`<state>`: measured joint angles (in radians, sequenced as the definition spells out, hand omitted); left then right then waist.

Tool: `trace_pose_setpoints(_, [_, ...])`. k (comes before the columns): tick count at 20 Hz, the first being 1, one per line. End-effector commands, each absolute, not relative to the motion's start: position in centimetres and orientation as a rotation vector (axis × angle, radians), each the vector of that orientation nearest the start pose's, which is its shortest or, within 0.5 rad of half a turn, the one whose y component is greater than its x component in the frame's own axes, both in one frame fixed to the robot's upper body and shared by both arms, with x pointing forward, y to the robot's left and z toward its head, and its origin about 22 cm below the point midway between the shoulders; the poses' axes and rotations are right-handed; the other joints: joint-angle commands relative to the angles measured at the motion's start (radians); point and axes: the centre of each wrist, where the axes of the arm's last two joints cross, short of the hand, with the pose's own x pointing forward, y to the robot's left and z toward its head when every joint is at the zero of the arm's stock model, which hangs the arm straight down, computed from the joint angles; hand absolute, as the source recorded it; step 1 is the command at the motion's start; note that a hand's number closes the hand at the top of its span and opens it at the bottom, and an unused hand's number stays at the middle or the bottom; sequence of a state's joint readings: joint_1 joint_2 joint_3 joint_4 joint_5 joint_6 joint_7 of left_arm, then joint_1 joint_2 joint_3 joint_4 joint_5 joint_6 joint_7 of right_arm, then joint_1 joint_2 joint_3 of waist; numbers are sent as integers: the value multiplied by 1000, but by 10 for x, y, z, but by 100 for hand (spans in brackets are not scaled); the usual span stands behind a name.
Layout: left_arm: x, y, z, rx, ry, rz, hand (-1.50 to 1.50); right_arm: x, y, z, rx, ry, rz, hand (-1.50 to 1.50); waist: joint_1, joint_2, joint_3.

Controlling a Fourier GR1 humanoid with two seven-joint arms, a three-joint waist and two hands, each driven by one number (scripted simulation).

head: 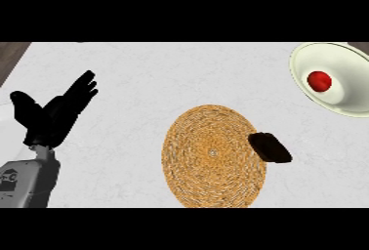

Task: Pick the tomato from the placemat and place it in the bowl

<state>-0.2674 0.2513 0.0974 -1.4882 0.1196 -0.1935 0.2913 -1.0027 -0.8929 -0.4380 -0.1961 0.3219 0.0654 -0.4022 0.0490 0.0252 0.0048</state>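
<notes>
The red tomato [319, 81] lies inside the cream bowl [344, 105] at the counter's far right. A round woven placemat [209, 156] sits in the middle of the counter with a dark brown thing over its right edge. My left hand [52, 113] is at the left, open with fingers straight and pointing up. My right hand [270, 147] is out of view; how its fingers stand I cannot make out.
The white marbled counter [144, 73] stretches round the placemat. A strip of dark wood [10, 56] shows at the far left corner. The bowl is cut off by the view's right edge.
</notes>
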Motion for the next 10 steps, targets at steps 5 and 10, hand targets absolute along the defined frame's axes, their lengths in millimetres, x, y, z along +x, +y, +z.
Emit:
trace_pose_setpoints(5, [300,289,63,22,-1424,-210,0,300,-571,203,-682,-1813,191,-150,-39,-17,-2])
trace_pose_setpoints(10, [282,312,57,37,-1421,-213,0,269,-593,194,-423,-1915,220,-150,-50,-26,-3])
